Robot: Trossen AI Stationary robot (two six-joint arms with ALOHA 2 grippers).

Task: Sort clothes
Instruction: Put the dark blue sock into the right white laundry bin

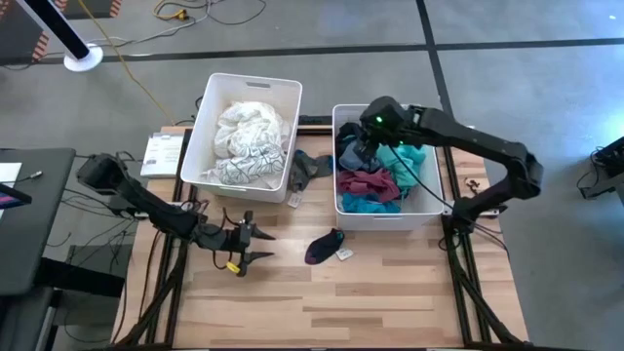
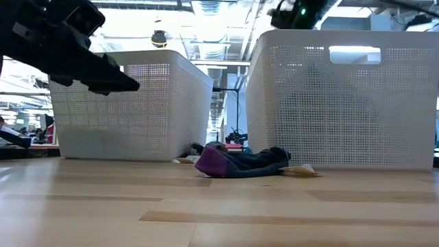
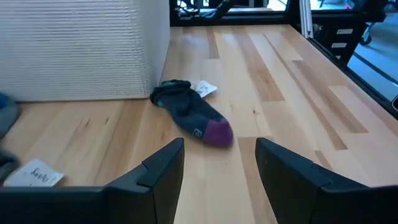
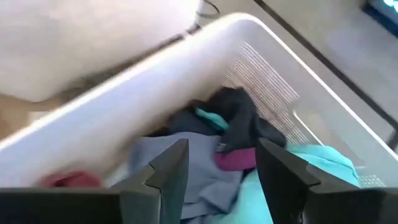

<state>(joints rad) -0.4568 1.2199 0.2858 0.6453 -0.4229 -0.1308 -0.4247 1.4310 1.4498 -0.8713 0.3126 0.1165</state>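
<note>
Left bin (image 1: pixel 213 109): white, holding white and patterned clothes (image 1: pixel 246 136). Right bin (image 1: pixel 343 203): white, holding teal, maroon and navy garments (image 1: pixel 375 180). Sock (image 1: pixel 325 246): navy, purple toe.

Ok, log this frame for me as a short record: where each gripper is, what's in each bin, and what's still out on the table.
left gripper: open, empty, over the table, facing the dark sock
right gripper: open, empty, above the right bin
left bin: white and cream clothes
right bin: teal, maroon and dark clothes
dark sock: purple toe, on the table in front of the right bin
dark garment: lying between the bins
</note>
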